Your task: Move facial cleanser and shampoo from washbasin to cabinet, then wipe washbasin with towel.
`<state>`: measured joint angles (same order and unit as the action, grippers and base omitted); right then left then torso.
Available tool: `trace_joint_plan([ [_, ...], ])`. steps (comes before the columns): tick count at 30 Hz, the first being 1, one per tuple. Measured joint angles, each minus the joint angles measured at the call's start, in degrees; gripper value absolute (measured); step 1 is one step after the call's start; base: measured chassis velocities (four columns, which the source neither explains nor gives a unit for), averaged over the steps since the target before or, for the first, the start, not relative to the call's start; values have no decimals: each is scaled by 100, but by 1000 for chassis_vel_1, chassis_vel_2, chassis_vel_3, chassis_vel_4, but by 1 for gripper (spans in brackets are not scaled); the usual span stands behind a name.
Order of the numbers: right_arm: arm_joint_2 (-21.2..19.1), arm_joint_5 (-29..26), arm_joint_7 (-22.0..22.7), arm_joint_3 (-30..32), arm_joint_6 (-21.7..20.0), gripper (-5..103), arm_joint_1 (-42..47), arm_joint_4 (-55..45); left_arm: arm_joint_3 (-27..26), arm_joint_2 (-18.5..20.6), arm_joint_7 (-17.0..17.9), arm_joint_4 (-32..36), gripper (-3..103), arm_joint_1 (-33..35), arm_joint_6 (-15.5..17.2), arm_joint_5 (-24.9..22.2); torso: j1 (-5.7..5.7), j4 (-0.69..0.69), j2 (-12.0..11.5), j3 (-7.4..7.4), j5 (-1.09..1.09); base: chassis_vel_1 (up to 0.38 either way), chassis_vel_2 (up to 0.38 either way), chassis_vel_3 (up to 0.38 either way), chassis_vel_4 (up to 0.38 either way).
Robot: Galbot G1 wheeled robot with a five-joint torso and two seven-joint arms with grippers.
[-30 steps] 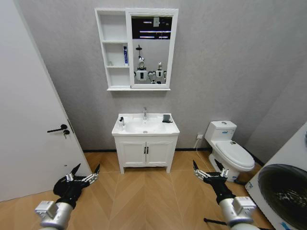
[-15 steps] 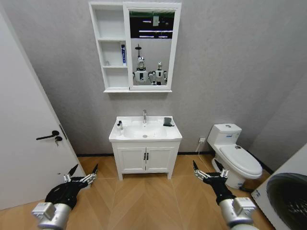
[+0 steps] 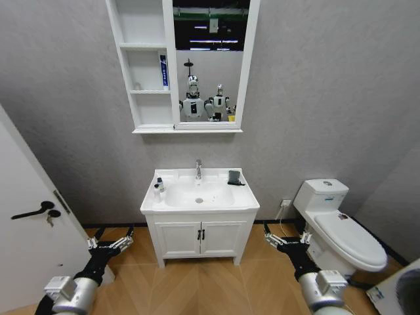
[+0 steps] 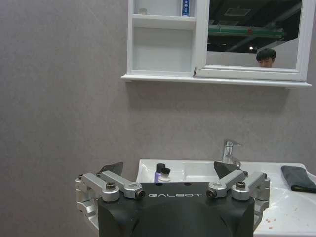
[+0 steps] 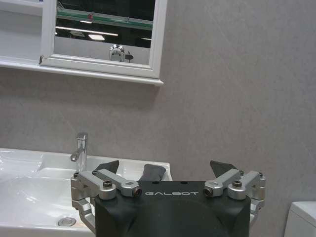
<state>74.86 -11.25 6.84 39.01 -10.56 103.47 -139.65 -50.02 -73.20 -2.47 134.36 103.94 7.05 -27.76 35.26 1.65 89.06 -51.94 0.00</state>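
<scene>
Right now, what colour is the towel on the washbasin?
Dark grey, near black. The towel shows best in the left wrist view.

Head camera high, faces washbasin (image 3: 199, 195) wall; both wrist cameras low, forward; all share tap (image 3: 197, 169).

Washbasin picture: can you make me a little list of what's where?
washbasin: white, on a two-door vanity
tap: at the back, middle
bottles: small, on the basin's left rim
towel: dark, folded, on the right rim
cabinet: on the wall above, one blue item on a shelf
left hand: open, low, in front
right hand: open, low, in front
toilet: right of the vanity
</scene>
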Motion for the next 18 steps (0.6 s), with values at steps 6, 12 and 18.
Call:
trace_joint_plan([
  [6, 0, 6, 0, -15, 3, 100, -18, 31, 9, 3, 0, -19, 100, -1, 0, 10, -1, 0, 0, 0, 0, -267, 273, 269, -270],
  [12, -2, 8, -1, -17, 11, 100, -26, 76, 30, 19, 6, -31, 100, -7, 1, 19, -1, 0, 0, 0, 0, -269, 265, 268, -266],
  [18, -58, -44, 38, -27, 75, 100, -110, 210, 149, 16, 59, -54, 100, -34, -19, 139, 7, -1, -3, -3, 0, -244, 241, 237, -244],
])
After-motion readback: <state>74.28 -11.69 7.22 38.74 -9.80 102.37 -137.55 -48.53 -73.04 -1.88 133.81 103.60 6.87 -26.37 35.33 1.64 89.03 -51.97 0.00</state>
